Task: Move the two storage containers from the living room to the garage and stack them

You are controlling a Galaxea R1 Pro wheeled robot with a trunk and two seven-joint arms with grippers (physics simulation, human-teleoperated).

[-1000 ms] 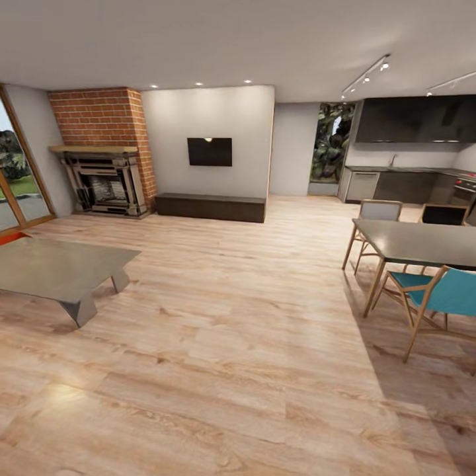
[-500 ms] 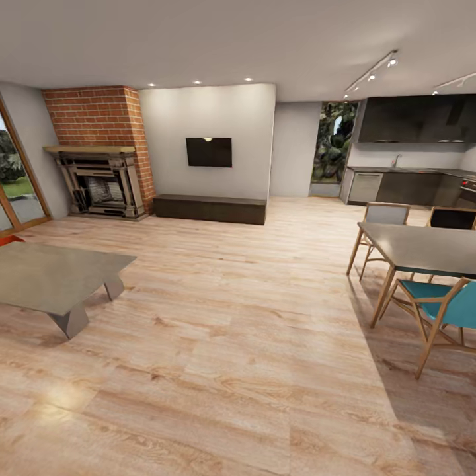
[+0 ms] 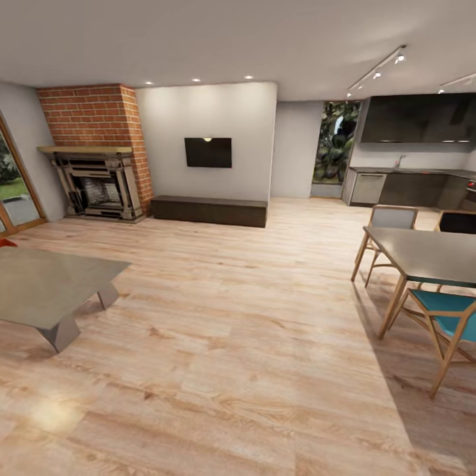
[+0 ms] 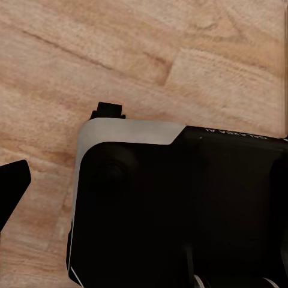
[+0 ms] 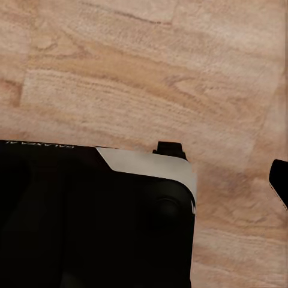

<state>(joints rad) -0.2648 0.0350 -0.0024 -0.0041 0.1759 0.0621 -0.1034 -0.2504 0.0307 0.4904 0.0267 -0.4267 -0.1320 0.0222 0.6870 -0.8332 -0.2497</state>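
Head view: I stand in the living room on a light wood plank floor (image 3: 251, 344), which runs open from 6 o'clock up to the far wall. At 9 o'clock sits a grey low table (image 3: 46, 284). Just past its far corner, at the picture's edge, an orange-red sliver (image 3: 4, 242) shows; too little of it is visible to confirm it as one of the storage containers. At 11 o'clock stands a brick fireplace (image 3: 99, 188). At 12 o'clock a dark screen (image 3: 208, 152) hangs on the pale wall above a long dark low cabinet (image 3: 210, 210). At 3 o'clock is a dark-topped dining table (image 3: 430, 254) with a blue-seated wooden chair (image 3: 449, 317) just beside it, and a dark kitchen run (image 3: 410, 185) lies at 2 o'clock.

Arm pose: both wrist cameras point down at the planks, each close against a black housing with pale trim (image 4: 180, 204) (image 5: 90, 216). In each wrist view, a dark tip (image 4: 13, 186) (image 5: 279, 180) cuts in at the picture's edge. I cannot tell whether my left claw or my right claw is released or clenched. Nothing is seen between the fingers.
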